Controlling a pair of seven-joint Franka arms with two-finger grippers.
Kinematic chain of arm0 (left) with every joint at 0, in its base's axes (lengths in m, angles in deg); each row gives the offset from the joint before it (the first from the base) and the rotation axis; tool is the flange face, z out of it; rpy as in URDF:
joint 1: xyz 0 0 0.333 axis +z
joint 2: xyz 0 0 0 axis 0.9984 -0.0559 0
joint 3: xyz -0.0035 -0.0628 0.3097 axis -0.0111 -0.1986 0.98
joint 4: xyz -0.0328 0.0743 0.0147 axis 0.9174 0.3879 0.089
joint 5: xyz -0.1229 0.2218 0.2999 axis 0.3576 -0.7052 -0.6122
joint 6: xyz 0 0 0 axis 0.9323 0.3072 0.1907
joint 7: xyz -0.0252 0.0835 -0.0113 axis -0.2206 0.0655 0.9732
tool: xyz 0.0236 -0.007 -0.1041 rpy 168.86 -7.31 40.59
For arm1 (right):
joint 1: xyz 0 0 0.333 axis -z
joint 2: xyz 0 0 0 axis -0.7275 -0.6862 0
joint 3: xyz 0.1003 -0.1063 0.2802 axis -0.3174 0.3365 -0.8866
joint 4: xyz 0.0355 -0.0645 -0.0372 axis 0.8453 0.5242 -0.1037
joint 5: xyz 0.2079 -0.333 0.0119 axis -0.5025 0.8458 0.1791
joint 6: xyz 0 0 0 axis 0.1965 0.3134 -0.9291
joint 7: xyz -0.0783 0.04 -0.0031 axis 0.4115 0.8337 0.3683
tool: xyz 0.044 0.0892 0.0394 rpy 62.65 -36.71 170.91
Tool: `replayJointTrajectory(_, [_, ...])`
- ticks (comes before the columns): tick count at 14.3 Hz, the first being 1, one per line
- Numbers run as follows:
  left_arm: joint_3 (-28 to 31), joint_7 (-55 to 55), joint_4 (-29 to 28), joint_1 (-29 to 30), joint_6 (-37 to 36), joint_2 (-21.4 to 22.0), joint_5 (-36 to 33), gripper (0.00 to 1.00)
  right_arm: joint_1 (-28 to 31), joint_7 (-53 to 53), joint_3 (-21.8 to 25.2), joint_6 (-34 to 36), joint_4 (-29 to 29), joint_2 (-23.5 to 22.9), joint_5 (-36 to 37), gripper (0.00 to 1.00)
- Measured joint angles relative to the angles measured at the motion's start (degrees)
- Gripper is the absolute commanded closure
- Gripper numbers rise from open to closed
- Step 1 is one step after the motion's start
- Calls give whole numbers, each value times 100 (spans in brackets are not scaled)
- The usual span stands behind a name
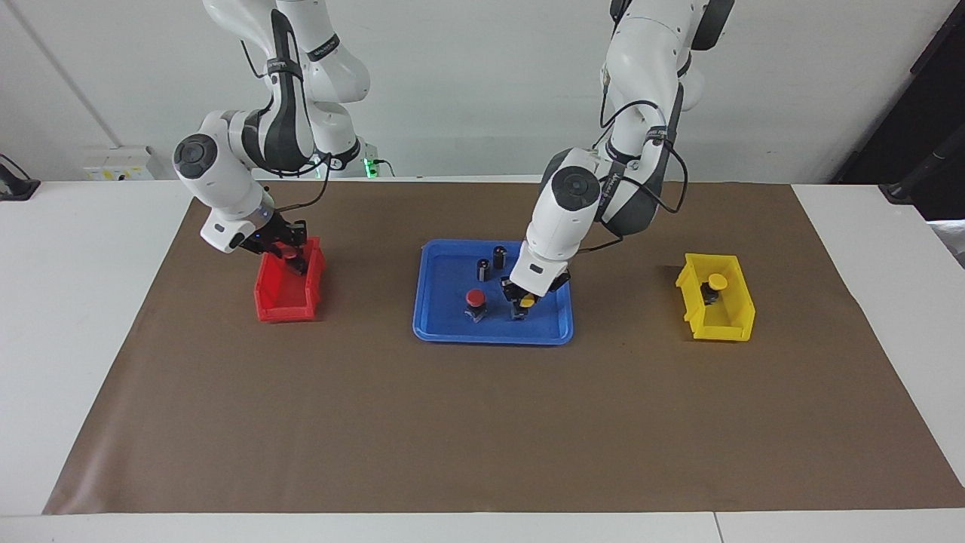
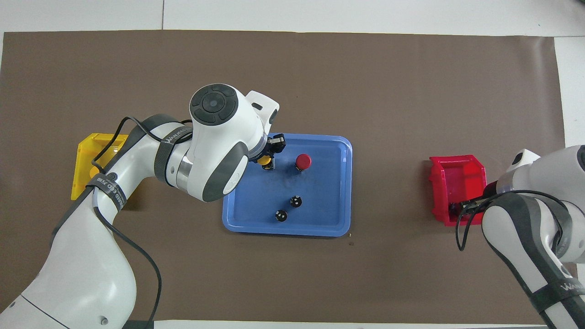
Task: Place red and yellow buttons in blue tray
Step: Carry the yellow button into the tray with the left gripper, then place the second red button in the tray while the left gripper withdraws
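The blue tray (image 1: 445, 324) lies mid-table and also shows in the overhead view (image 2: 338, 219). One red button (image 1: 475, 299) (image 2: 303, 161) stands in it. My left gripper (image 1: 523, 303) (image 2: 268, 158) is down in the tray, shut on a yellow button (image 1: 527, 301) (image 2: 263, 160) beside the red one. A second yellow button (image 1: 716, 283) sits in the yellow bin (image 1: 735, 317). My right gripper (image 1: 292, 253) reaches into the red bin (image 1: 283, 305), where a red cap (image 1: 290, 255) shows at its tip. In the overhead view the right arm hides that button.
Two small dark cylinders (image 1: 482, 269) (image 1: 499, 256) stand in the tray, nearer to the robots than the buttons. The yellow bin (image 2: 87, 151) is toward the left arm's end and the red bin (image 2: 457, 178) toward the right arm's end. Brown paper (image 1: 482, 422) covers the table.
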Motion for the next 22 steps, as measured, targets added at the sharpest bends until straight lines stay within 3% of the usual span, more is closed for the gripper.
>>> replayJointTrajectory(3, [1,41,-2,-49,97,-37,0,53,0,-31,0,0,3,6,0,66])
replayJointTrajectory(8, [8,46,-2,-49,196,-65,1,47,-6,-34,-4,196,-223,8,0,66])
replayJointTrajectory(12, [7,48,10,-50,189,-65,3,46,-29,-34,-46,1184,-1266,-187,0,66])
replayJointTrajectory(14, [24,53,118,-46,34,-51,4,41,-81,71,-66,1752,-1979,-427,-2,66])
replayJointTrajectory(17, [123,53,414,57,-591,148,4,5,-539,893,-74,2306,-2976,-852,-35,66])
replayJointTrajectory(19, [153,-236,439,296,-943,394,3,1,-1082,1753,-93,2215,-3303,-1064,-67,67])
replayJointTrajectory(22, [201,-1234,440,923,-1499,826,1,1,-1936,3005,-120,1179,-3307,-1287,-372,67])
